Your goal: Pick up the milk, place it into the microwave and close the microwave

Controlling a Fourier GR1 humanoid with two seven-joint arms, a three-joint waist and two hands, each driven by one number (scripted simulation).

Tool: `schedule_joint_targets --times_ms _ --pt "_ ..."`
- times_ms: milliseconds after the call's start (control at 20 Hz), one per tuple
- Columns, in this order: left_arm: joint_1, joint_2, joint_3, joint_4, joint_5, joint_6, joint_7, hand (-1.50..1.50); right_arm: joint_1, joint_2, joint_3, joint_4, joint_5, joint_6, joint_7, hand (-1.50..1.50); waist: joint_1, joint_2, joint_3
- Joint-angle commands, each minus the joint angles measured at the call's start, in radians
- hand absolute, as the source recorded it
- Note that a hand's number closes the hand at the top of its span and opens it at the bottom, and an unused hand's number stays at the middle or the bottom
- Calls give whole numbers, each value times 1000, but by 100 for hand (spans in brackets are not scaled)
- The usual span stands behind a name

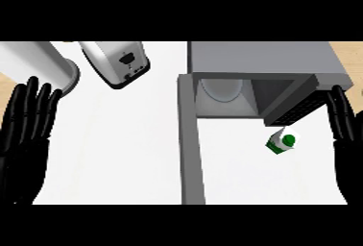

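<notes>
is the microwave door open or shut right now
Open. The microwave shows its dark inside with the round plate in view, and its door swings out toward the robot. The milk stands outside on the counter.

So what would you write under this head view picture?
Milk carton waits on the counter by the open microwave, both hands open.

white and green milk carton (284, 142), grey microwave (262, 60), black hands, white counter (120, 153)
</notes>
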Motion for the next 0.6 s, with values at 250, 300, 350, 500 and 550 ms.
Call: schedule_joint_targets --times_ms 250,300,350,500,550 --pt "-84 57 126 52 105 -29 26 -150 -205 62 -28 117 318 -282 46 -150 21 0 34" --pt "-26 1 104 90 108 4 41 -150 -195 68 2 202 316 -276 69 -150 26 1 35" --pt "-38 42 170 65 178 -18 95 -150 -184 68 22 145 293 -288 128 -150 20 -3 35" --pt "9 46 177 16 165 -20 97 -150 -166 69 112 78 359 -306 193 -150 14 -4 35" --pt "35 88 242 14 249 -69 110 -150 -147 69 141 58 385 -332 241 -150 16 -5 35"
